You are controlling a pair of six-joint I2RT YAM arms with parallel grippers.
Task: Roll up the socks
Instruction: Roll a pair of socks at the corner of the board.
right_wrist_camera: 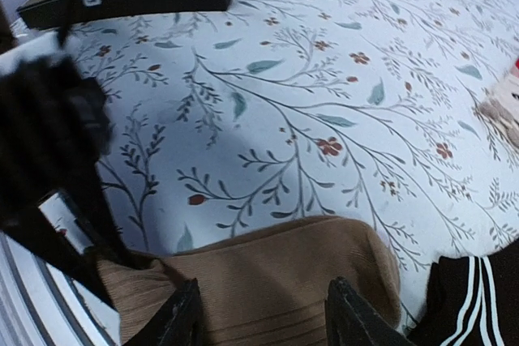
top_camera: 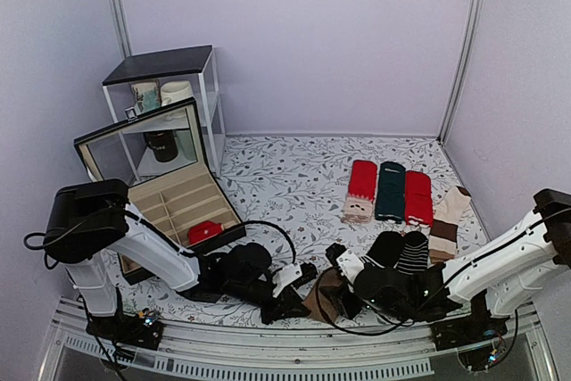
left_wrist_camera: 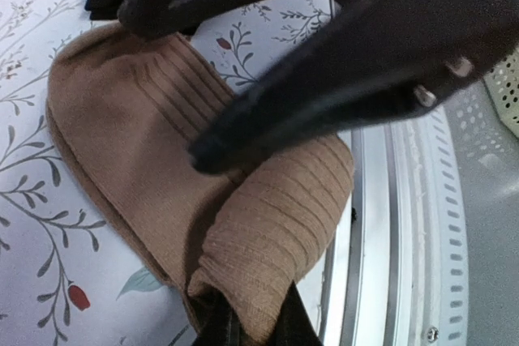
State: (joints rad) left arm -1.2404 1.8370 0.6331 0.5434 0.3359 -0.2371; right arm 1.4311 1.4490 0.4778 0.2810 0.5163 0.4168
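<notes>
The brown socks [top_camera: 321, 301] lie bunched at the table's near edge, between my two grippers. In the left wrist view the socks [left_wrist_camera: 130, 135] are folded over, and my left gripper [left_wrist_camera: 247, 334] is shut on their ribbed cuff at the bottom of the frame. My left gripper [top_camera: 299, 296] comes at them from the left. My right gripper [top_camera: 342, 299] comes from the right. In the right wrist view my right gripper [right_wrist_camera: 263, 313] is open, its two fingertips [right_wrist_camera: 186, 318] spread over the flat brown socks [right_wrist_camera: 268, 281], which reach past both tips.
An open compartment box [top_camera: 178, 202] with a small red bundle [top_camera: 205, 231] stands at the left. Flat red and dark green socks [top_camera: 390, 192] lie at the back right, black striped socks [top_camera: 401, 252] just behind my right gripper. The metal front rail [left_wrist_camera: 389, 224] runs beside the brown socks.
</notes>
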